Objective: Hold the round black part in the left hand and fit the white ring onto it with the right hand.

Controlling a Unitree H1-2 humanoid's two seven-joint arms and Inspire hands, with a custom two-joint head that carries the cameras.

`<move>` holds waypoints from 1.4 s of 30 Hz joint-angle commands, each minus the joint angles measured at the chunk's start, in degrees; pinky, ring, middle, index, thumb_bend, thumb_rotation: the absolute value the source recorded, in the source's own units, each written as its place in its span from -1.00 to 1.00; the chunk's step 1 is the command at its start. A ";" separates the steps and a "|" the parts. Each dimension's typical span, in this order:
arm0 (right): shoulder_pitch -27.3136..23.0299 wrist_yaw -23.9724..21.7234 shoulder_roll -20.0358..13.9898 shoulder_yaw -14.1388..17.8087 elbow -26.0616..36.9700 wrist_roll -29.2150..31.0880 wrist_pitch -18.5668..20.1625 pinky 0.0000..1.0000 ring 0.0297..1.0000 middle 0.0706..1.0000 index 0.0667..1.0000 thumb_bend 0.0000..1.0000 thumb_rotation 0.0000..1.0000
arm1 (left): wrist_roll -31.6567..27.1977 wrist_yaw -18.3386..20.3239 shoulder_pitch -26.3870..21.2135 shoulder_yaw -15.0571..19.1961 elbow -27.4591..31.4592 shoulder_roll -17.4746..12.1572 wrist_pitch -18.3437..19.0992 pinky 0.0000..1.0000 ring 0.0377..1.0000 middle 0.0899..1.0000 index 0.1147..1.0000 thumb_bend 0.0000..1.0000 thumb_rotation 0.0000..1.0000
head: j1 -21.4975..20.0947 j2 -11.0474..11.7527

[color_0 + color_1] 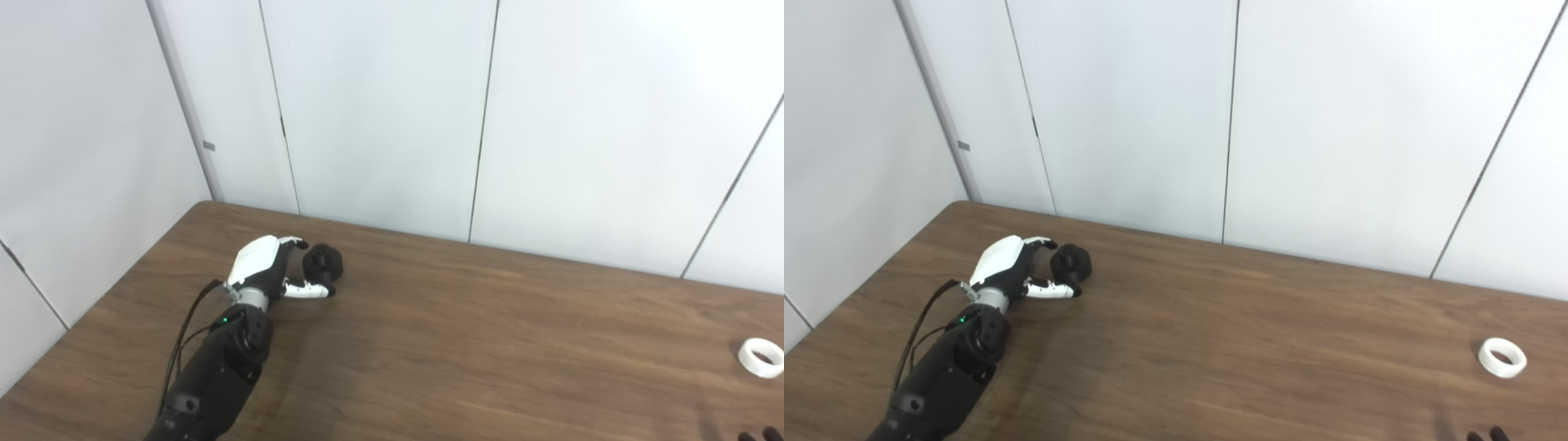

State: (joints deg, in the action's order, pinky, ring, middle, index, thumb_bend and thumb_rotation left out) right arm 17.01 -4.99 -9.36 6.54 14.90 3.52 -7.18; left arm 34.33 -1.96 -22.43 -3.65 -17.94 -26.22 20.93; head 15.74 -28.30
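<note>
The round black part (323, 263) rests on the brown table (465, 343) at the back left. My left hand (269, 269), white-backed, lies right beside it. Its thumb (309, 290) reaches along the near side of the part and the curled fingers (296, 243) sit at its far left side. The hand looks open around the part, without a closed hold. The white ring (1502, 358) lies flat on the table at the far right. Only the dark fingertips of my right hand (1485, 435) show at the bottom right edge, a little nearer than the ring.
White wall panels (380, 122) stand close behind the table's back edge and along its left side. A black cable (184, 331) runs along my left forearm.
</note>
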 commanded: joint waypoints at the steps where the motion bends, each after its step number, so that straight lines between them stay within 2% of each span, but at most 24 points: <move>1: 0.26 0.30 0.22 0.05 2.17 0.12 -0.54 0.87 0.85 0.86 1.00 -0.20 1.00 | 0.72 -1.60 -3.78 0.11 -0.52 -1.87 -0.41 1.00 0.90 0.82 0.60 0.87 -0.31 | 0.03 -0.03; 8: 0.63 0.56 0.15 0.23 1.85 -0.02 -1.10 0.82 0.80 0.88 0.99 -0.21 1.00 | 0.54 -1.34 -5.78 -0.80 -4.20 -1.63 0.60 1.00 0.90 0.82 0.59 0.87 -0.30 | -0.17 -0.28; 11: 0.70 0.73 0.13 0.18 2.16 -0.31 -0.52 0.82 0.83 0.84 0.99 -0.16 1.00 | 0.24 -1.95 -6.33 -0.80 -5.26 -1.36 0.37 1.00 0.87 0.80 0.56 0.88 -0.32 | -0.17 -0.28; 18: 0.69 1.07 0.34 -0.06 2.19 -0.83 -0.47 0.77 0.83 0.81 0.99 -0.12 1.00 | -1.04 -1.85 -7.01 -0.74 -6.01 -1.01 0.28 1.00 0.89 0.79 0.55 0.86 -0.30 | -0.44 -0.39; 22: 0.69 1.17 0.20 -0.16 1.96 -1.23 -1.19 0.76 0.84 0.81 0.99 -0.17 1.00 | -1.60 -1.56 -7.64 -0.99 -6.64 -0.73 0.34 1.00 0.89 0.79 0.54 0.86 -0.29 | -0.49 -0.58; 35: 1.11 1.41 0.18 -0.55 2.48 -1.50 -1.04 0.81 0.83 0.81 0.99 -0.12 1.00 | -2.49 -1.45 -8.21 -1.20 -6.54 -0.28 0.18 1.00 0.90 0.80 0.45 0.83 -0.35 | -0.68 -0.71; 42: 1.33 1.29 -0.01 -0.66 2.26 -1.79 -1.92 0.84 0.87 0.79 1.00 -0.19 1.00 | -1.20 -2.62 -8.39 -2.98 -7.02 -0.49 0.46 1.00 0.98 0.82 0.44 0.83 -0.34 | -0.69 -1.00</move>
State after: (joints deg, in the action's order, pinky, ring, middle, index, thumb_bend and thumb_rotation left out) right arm 18.17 -3.74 -9.26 5.93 15.61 2.44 -7.48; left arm 31.74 -3.46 -27.90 -6.40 -25.59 -25.63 21.74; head 15.03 -29.27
